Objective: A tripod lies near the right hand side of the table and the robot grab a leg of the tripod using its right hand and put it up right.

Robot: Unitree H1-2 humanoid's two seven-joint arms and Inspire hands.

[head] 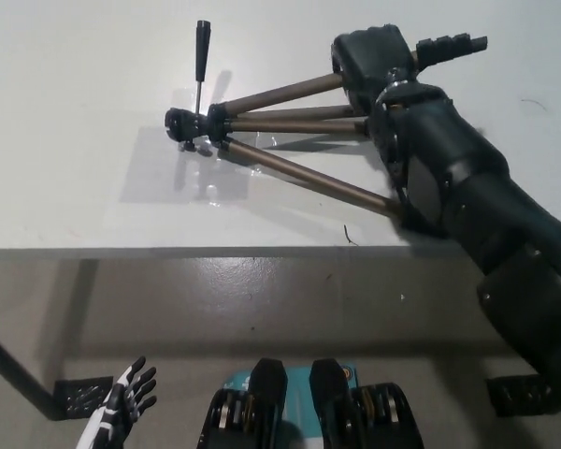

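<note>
The tripod (262,117) lies on its side on the white table (84,187). Its head (182,122) points left and its thin black handle (202,51) sticks toward the far side. Three bronze legs fan out to the right. My black right hand (374,58) is wrapped over the far leg (285,92), near that leg's black foot (452,44), and looks closed on it. The near leg (309,178) runs under my right forearm (439,159). My white left hand (123,410) hangs at the lower left, below the table, fingers apart and holding nothing.
The table's front edge (215,251) crosses the picture, with grey floor (262,309) below it. A small dark scrap (350,234) lies near that edge. A dark table leg (9,369) and black base plates (79,393) stand on the floor.
</note>
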